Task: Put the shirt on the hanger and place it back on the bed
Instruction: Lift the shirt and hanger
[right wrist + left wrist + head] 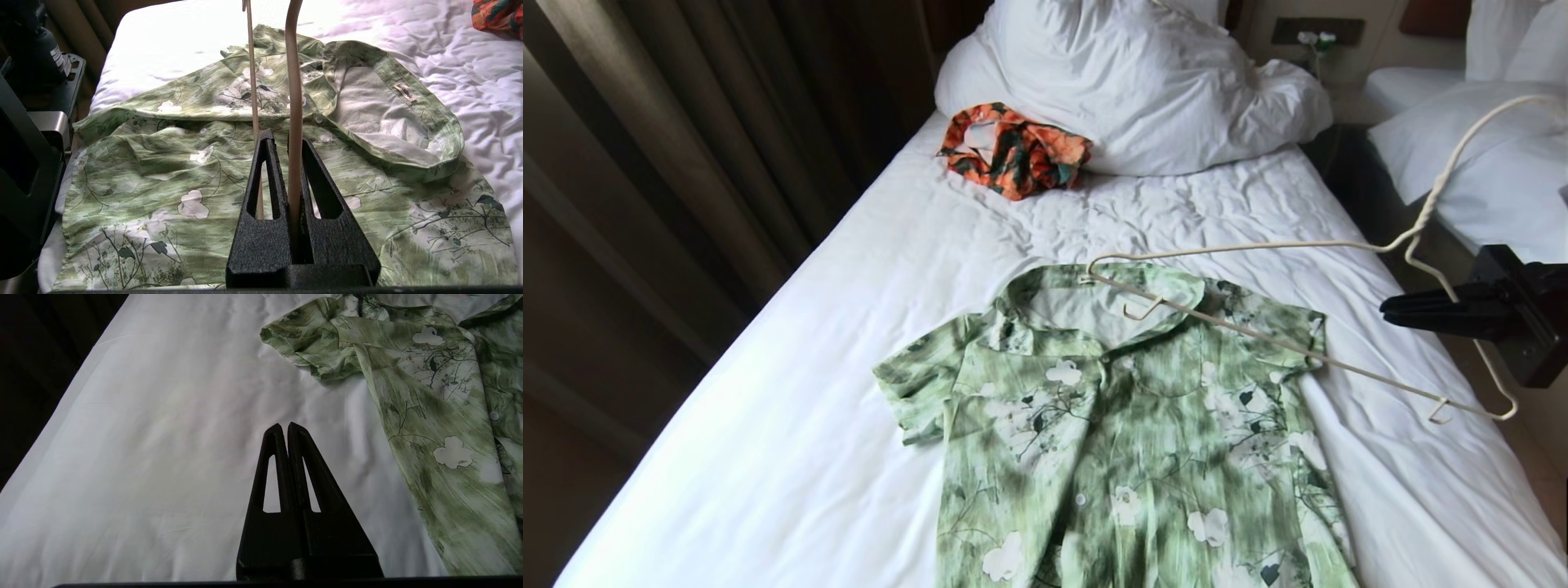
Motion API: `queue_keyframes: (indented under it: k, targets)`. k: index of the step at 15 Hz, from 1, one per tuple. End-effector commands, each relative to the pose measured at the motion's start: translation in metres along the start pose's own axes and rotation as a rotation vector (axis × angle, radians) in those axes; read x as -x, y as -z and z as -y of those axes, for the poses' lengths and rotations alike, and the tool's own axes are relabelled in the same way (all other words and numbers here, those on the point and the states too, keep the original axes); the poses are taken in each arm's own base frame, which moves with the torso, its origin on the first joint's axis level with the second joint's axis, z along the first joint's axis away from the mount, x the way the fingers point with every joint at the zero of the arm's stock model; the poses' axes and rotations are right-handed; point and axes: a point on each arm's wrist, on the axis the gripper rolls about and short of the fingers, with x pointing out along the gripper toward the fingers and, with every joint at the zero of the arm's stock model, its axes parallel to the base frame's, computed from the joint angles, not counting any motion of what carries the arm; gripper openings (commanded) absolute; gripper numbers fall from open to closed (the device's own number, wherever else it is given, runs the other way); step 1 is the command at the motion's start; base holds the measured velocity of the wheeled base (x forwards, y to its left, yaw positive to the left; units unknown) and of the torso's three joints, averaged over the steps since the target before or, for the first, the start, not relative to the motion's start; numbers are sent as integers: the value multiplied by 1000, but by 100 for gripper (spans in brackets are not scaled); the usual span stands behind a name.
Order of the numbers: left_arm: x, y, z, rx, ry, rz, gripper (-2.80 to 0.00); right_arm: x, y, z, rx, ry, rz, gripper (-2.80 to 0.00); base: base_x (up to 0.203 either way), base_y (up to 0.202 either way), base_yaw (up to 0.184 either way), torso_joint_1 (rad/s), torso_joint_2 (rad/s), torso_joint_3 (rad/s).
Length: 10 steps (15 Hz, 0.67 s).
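Note:
The green and white flowered shirt (pixel 1127 425) lies flat, front up, on the bed's white sheet (pixel 809 392), collar toward the pillow. My right gripper (pixel 1388 310) hovers at the bed's right edge, shut on the cream hanger (pixel 1339 365) near its neck. The hanger slants over the shirt's right shoulder, its far end reaching the collar and its hook rising to the upper right. The right wrist view shows the hanger rod (pixel 295 102) clamped by the right gripper (pixel 282 136) above the shirt (pixel 163 163). My left gripper (pixel 284 426) is shut and empty over bare sheet (pixel 163 437), beside the shirt sleeve (pixel 318 347).
An orange and dark green garment (pixel 1013 151) lies crumpled against the bulky white duvet (pixel 1127 82) at the head of the bed. A second white bed (pixel 1486 163) stands to the right across a narrow gap. Dark curtains (pixel 645 163) hang along the left side.

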Motion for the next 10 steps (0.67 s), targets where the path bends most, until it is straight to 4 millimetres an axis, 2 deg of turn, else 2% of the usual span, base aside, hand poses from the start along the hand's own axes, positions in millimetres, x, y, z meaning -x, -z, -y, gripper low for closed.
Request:
queue_keyframes:
  k: [1,4,7,9,10]
  targets:
    - [0,0,0,4,-5,2,-280,4,-9,-4,30,10,7,-280,0,0,0,0,0,0]
    - [1,-4,0,9,-4,14,-280,7,-21,-9,36,18,9,-280,0,0,0,0,0,0]
    - [7,-34,4,11,142,-9,-280,7,-25,-12,16,15,11,-280,0,0,0,0,0,0]
    - [-3,-49,6,24,230,-118,-280,7,-26,-9,-5,20,10,-280,0,0,0,0,0,0]
    - [-15,-57,7,37,272,-194,-280,8,-28,-7,-14,25,8,-280,0,0,0,0,0,0]
